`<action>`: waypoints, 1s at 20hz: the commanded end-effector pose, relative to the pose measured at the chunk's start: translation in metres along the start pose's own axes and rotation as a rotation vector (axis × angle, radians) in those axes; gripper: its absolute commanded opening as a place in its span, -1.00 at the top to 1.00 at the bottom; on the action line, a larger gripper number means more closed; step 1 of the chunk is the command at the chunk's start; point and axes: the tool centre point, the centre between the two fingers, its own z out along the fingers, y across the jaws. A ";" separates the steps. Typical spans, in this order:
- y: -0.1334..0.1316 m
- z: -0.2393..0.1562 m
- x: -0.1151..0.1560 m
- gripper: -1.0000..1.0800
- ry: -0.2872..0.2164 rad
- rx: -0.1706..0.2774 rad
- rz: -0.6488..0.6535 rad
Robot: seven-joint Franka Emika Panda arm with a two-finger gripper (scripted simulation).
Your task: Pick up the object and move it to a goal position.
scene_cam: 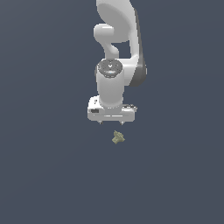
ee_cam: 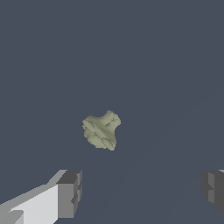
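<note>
Plain slate-blue ground filled both views, flat and unmarked, with nothing on it but the robot and one small thing. From the exterior view, the white arm (scene_cam: pixel 117 48) came down from the top of the frame, its wrist pointing straight down and the broad white hand block crosswise at its end. The fingers (scene_cam: pixel 111 123) showed only as two short dark tips under that block, set well apart. The object (scene_cam: pixel 118 138), a small olive-green lump with short knobby bumps, lay on the ground just below the fingers in that view, slightly toward the exterior view's right, and clear of them, untouched.

In the wrist view the object (ee_cam: pixel 102 130) sat near the middle of the picture, its ridged, uneven surface plain to see. One grey fingertip (ee_cam: pixel 70 194) and the other (ee_cam: pixel 214 189) stood at opposite sides of the picture with a wide gap between them, spread far wider than the object and gripping nothing. The object lay beyond the tips, not between them
</note>
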 end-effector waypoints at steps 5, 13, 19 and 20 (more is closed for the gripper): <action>-0.006 0.012 0.003 -0.92 0.000 0.003 0.129; -0.016 0.030 0.009 -0.92 0.002 0.004 0.337; -0.023 0.044 0.012 -0.92 0.004 0.004 0.493; -0.024 0.047 0.012 -0.92 0.005 0.004 0.519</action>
